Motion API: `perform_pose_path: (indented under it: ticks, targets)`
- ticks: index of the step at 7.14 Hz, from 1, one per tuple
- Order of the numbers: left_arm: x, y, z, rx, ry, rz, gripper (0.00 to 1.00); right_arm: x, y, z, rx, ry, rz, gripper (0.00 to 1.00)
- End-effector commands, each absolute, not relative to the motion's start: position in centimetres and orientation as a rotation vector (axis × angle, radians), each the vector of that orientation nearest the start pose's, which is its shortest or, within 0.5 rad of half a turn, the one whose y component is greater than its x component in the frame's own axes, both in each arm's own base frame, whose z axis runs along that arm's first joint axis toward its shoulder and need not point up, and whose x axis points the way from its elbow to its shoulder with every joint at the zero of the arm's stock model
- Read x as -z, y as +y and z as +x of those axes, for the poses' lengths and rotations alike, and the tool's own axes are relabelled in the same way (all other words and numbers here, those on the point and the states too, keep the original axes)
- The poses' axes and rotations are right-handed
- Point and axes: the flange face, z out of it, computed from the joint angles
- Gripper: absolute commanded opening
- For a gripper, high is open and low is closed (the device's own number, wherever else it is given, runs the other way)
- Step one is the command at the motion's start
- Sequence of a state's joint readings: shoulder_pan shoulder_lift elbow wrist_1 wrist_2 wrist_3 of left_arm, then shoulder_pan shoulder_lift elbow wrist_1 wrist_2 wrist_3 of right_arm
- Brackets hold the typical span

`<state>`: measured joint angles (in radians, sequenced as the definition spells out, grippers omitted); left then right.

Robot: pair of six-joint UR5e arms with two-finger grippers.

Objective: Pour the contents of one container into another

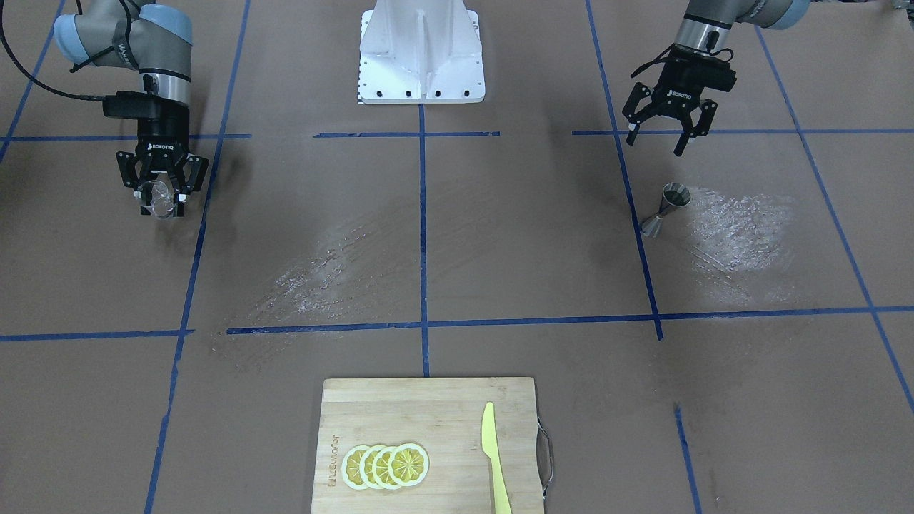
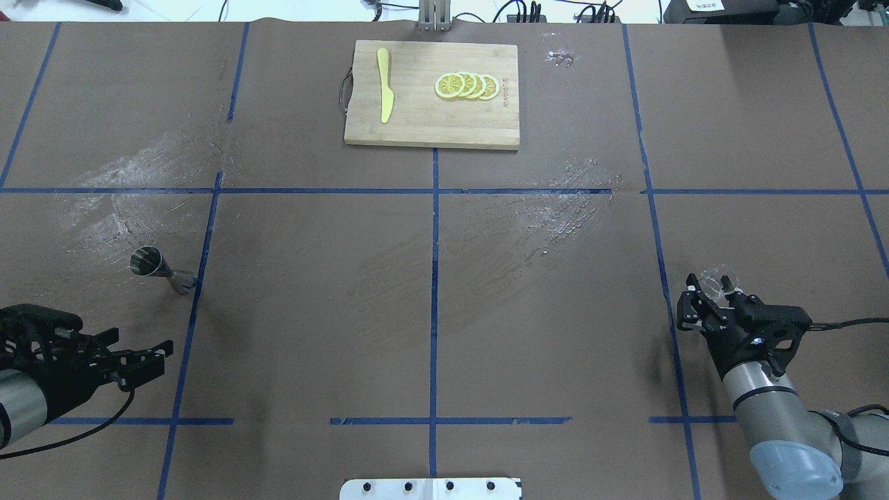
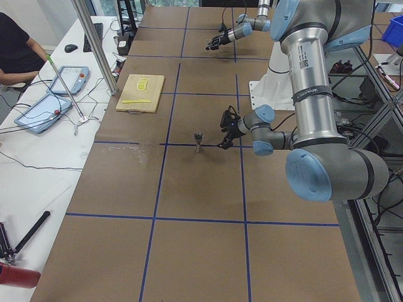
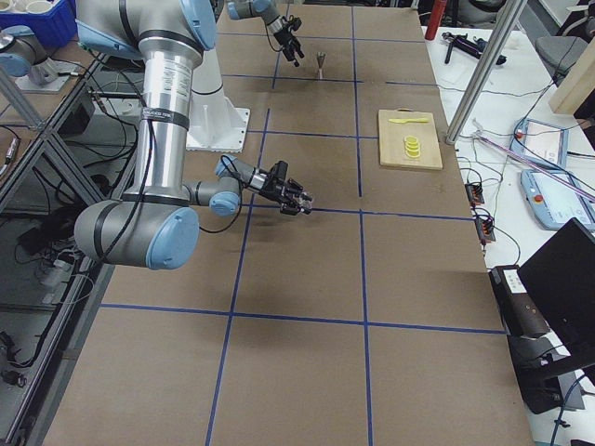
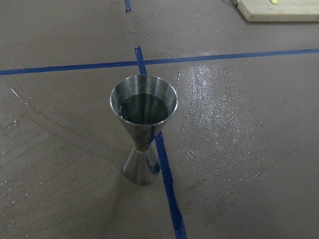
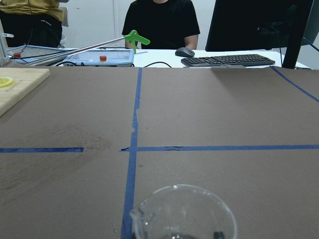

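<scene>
holding the glass cup (image 6: 182, 211) pinched upright between its fingers, the right gripper (image 1: 163, 205) sits toward the right end of the table (image 2: 312, 312). the rim is kept level, probably so nothing spills in transit. whether the cup is lifted or resting i cannot tell. the jigger (image 5: 143, 124) stands upright toward the table's left end, well apart from the cup, on a blue tape line (image 5: 165, 186) with shiny smears (image 5: 214, 109) beside it. the left gripper (image 1: 655, 144) hangs spread and empty near the jigger on the robot's side, aimed at it, perhaps drawing back after letting it go. i judge pouring already done. the cutting board (image 2: 430, 125) lies at the far edge, out of the way.
</scene>
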<state>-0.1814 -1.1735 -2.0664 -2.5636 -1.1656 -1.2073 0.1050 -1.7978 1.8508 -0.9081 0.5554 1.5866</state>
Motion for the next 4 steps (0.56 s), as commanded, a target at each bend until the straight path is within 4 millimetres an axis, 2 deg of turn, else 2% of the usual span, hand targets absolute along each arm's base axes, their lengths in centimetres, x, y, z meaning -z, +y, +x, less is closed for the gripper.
perform_pose_path:
  ticks: [1, 2, 4]
  targets:
    - [-46.3, -23.1, 31.3, 0.045, 0.942, 0.62, 1.0, -53.2, -25.3, -38.5, -0.494, -0.631, 1.016, 0.0]
    - [-46.0, -23.1, 31.2, 0.045, 0.945, 0.62, 1.0, -54.2, -25.0, -38.9, -0.486, -0.622, 1.02, 0.0]
    - [-46.0, -23.0, 31.3, 0.044, 0.947, 0.619, 1.0, -54.8, -24.6, -39.8, -0.477, -0.612, 1.05, 0.0]
